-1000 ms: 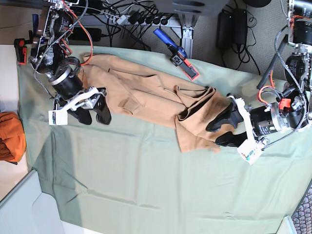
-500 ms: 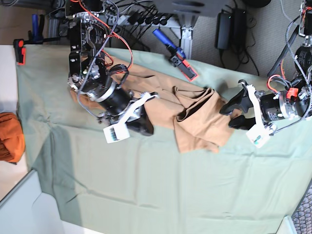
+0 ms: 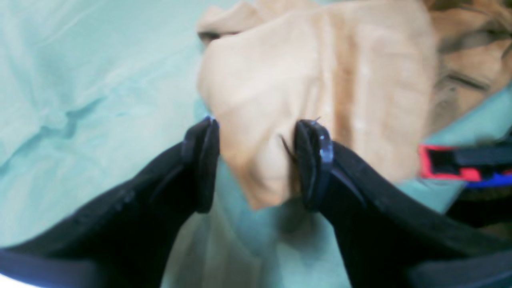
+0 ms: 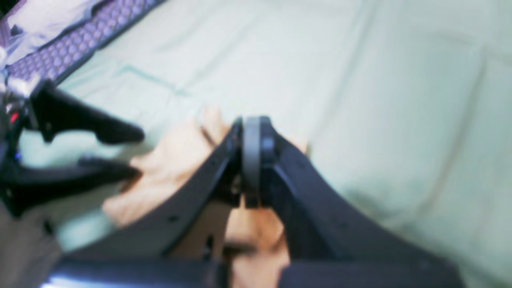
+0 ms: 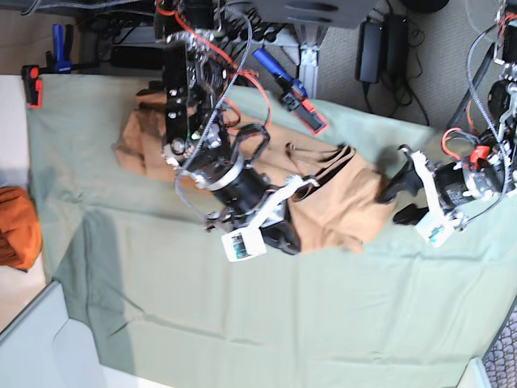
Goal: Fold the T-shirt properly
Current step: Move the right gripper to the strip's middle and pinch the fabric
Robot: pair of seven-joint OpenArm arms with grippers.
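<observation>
- The large, plain peach-tan short-sleeved T-shirt (image 5: pixel 335 206) lies crumpled across the far half of the surface, on the pale green sheet (image 5: pixel 266 323) that covers it. One bunched end sits towards the left in the base view, and a doubled-over flap lies towards the right.
- The right claw (image 4: pixel 251 160) has its jaws pressed together well above the shirt's near edge. Tan cloth shows on either side of the tips and below them, but the jaws hold none of it.
- The left claw (image 3: pixel 256 160) has its jaws standing wide apart, well above a rounded corner of the flap. The cloth lies below the pads, and they are not clamped on it.
- The fabric looks light, soft and limp — it will sag and drag rather than hold a shape, and a pinch can easily catch only the top layer.
- To my eye the best holds are hems and corners, one for each claw, so the panel lifts flat instead of bunching.
- The folding seems hardly begun, since the shirt is still a heap rather than a neat rectangle.
- A blue-and-red clamp tool (image 5: pixel 292 90) lies at the sheet's far edge, and a darker orange cloth bundle (image 5: pixel 16 226) sits off the sheet — neither one matters to the fold.
</observation>
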